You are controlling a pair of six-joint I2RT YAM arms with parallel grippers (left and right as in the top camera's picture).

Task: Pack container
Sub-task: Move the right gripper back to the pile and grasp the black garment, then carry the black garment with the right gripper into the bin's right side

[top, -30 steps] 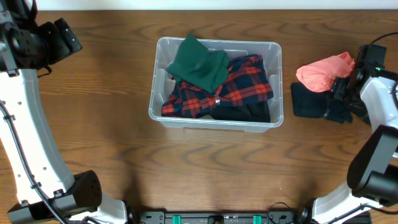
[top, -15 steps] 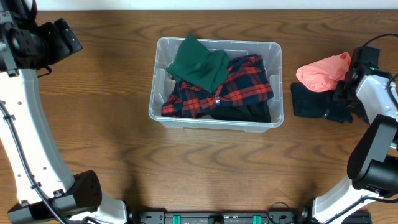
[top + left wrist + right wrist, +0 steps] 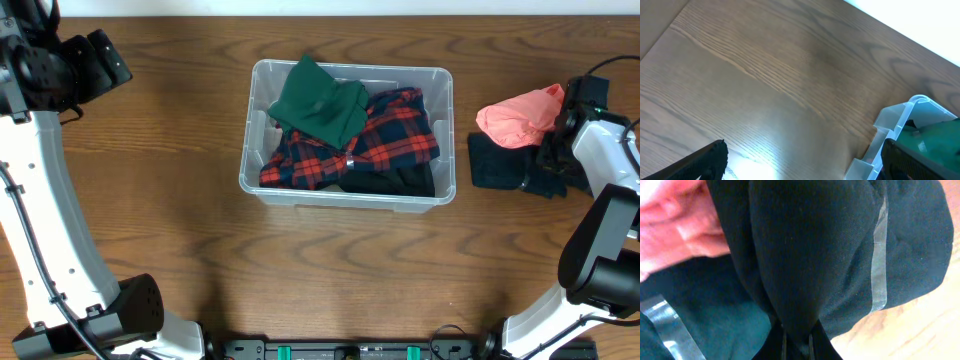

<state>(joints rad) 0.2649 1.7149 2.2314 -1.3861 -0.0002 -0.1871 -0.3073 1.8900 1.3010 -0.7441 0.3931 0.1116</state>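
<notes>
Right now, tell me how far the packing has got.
Done: green garment and plaid shirt lie in the container. In hand: the right end effector is shut on the black garment, on the table right of it. Left: that and the pink garment beside it must go in.

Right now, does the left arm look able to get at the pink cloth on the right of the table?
Probably not. The left hand hovers open at the far left corner, the container stands between, and the right hand is busy beside the pink cloth, shut on the dark cloth.
</notes>
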